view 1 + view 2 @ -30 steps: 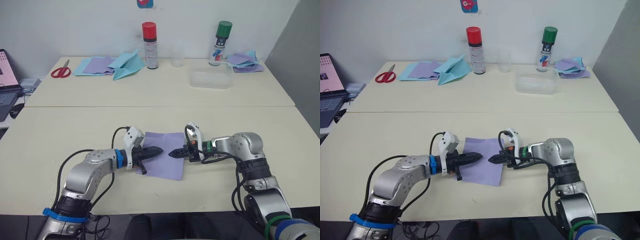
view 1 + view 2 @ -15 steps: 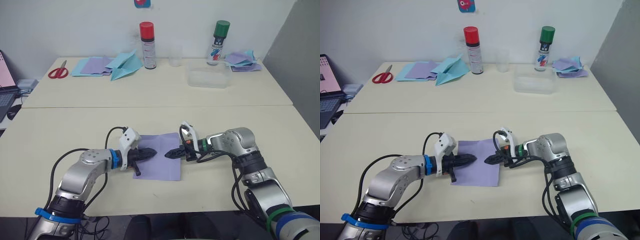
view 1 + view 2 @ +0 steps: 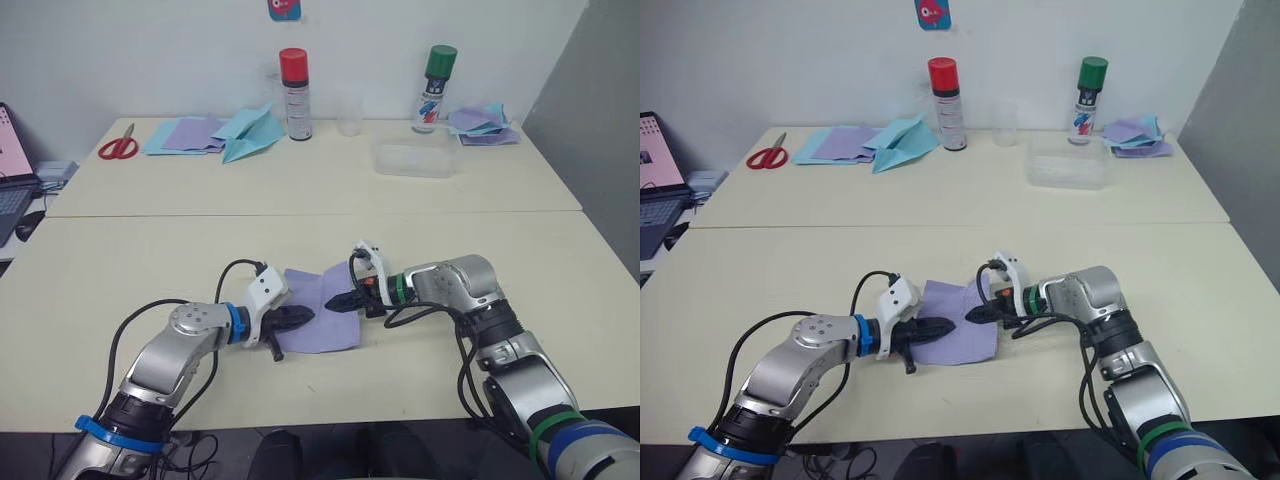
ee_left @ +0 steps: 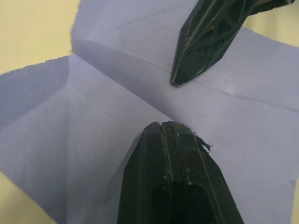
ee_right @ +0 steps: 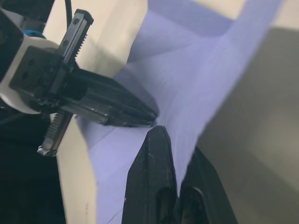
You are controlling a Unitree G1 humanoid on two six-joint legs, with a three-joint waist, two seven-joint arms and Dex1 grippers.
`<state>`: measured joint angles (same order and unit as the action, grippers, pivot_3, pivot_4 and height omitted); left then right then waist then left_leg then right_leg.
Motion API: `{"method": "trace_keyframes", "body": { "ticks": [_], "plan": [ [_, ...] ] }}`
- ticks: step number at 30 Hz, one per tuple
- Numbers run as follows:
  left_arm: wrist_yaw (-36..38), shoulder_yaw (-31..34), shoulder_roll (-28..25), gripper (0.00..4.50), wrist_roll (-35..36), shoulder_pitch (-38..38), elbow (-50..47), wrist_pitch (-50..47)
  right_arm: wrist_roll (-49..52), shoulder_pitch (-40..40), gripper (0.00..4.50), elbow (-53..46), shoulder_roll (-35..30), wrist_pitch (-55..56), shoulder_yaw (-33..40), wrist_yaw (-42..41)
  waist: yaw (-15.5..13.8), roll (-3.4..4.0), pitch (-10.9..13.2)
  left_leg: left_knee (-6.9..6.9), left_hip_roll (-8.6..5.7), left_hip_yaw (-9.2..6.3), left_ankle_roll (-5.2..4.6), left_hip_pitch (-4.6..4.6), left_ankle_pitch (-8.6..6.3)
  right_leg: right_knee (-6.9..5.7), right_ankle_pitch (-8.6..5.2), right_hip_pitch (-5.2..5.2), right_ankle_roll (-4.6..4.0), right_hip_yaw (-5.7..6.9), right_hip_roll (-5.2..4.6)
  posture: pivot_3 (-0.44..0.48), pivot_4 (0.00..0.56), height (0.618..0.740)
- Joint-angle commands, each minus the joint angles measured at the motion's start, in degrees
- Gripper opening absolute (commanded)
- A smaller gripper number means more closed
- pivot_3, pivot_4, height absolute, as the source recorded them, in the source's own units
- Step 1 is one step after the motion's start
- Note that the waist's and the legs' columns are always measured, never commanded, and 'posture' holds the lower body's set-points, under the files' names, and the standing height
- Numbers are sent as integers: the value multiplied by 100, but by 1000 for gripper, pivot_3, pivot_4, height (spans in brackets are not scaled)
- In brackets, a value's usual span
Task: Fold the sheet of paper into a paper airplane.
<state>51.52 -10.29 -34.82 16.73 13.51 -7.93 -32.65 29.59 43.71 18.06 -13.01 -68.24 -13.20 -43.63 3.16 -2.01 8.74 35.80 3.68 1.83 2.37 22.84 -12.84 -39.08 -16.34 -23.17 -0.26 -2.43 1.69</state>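
The sheet of paper (image 3: 322,336) is lavender-purple and creased, lying in the middle of the near table. My left gripper (image 3: 308,316) is shut with nothing between its fingers, and its tip (image 4: 163,126) presses down on the sheet's middle. My right gripper (image 3: 333,304) is shut on the sheet's right edge and holds that edge raised and curled over toward the left gripper. In the right wrist view the paper (image 5: 196,88) runs between the right gripper's fingers (image 5: 156,158). The two gripper tips are nearly touching.
On the far table lie a light-blue paper airplane (image 3: 250,130), a pile of purple and blue sheets (image 3: 188,133), red scissors (image 3: 118,147), a red-capped can (image 3: 294,80), a green-capped can (image 3: 434,75), a clear container (image 3: 418,157) and more sheets (image 3: 485,122). A laptop (image 3: 8,165) sits far left.
The sheet lay flat before. Now my right gripper has pushed its right part a little left toward the left gripper. The camera has also shifted slightly.
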Motion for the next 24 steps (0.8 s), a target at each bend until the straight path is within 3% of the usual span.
{"method": "trace_keyframes", "body": {
  "ticks": [1, 24],
  "plan": [
    [-36, -84, 31, 0, -52, 39, 181, -177, -265, 62, 31, 111, -20, 309, -4, 112, -1, 0, 0, 5, -1, 1, 0, 1, 0, 0, 5, 0, 2, -1, 0, 0, 150, 740],
    [-79, -440, -67, 0, -481, 56, 580, 304, -86, -597, 31, -930, -458, -571, 408, 454, -131, 5, 3, 14, -2, 4, -1, 13, 0, 11, 14, -4, 8, -8, -5, 0, 150, 740]
  ]
}}
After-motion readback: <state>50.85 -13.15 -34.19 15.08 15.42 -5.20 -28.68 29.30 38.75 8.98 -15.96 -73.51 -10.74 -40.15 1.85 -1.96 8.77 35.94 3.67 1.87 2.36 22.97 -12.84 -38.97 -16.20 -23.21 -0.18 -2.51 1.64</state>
